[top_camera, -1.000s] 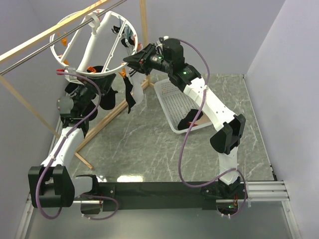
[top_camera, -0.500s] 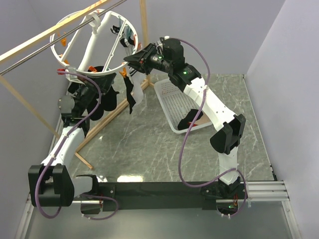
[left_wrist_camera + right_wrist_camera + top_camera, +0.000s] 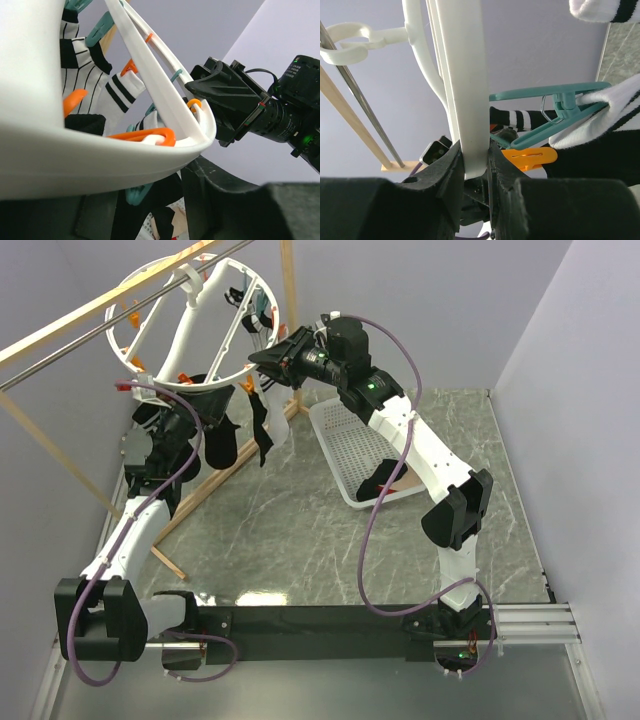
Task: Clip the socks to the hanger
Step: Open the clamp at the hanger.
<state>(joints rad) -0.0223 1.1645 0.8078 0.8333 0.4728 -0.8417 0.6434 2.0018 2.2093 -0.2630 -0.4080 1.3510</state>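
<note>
The hanger (image 3: 180,335) is a white ring with clips, hung by its hook from a metal rod. My right gripper (image 3: 262,356) is shut on the ring's right rim; in the right wrist view the rim (image 3: 465,75) is pinched between the jaws of that gripper (image 3: 472,160). Black socks (image 3: 220,445) hang from the ring's near side. My left gripper (image 3: 185,422) sits just under that side. In the left wrist view the left gripper (image 3: 135,210) is open below the rim (image 3: 100,155), with a teal clip (image 3: 137,192) and a black sock (image 3: 167,195) between the jaws.
A white mesh basket (image 3: 345,440) on the table's right holds another black sock (image 3: 385,475). A wooden frame (image 3: 225,475) and the metal rod (image 3: 60,365) cross the left side. A teal clip (image 3: 545,107) holds a striped sock (image 3: 605,115) beside an orange clip (image 3: 530,157).
The left wrist has shifted slightly under the ring, and the hanger has rocked a little. The right arm has stayed still on the rim.
</note>
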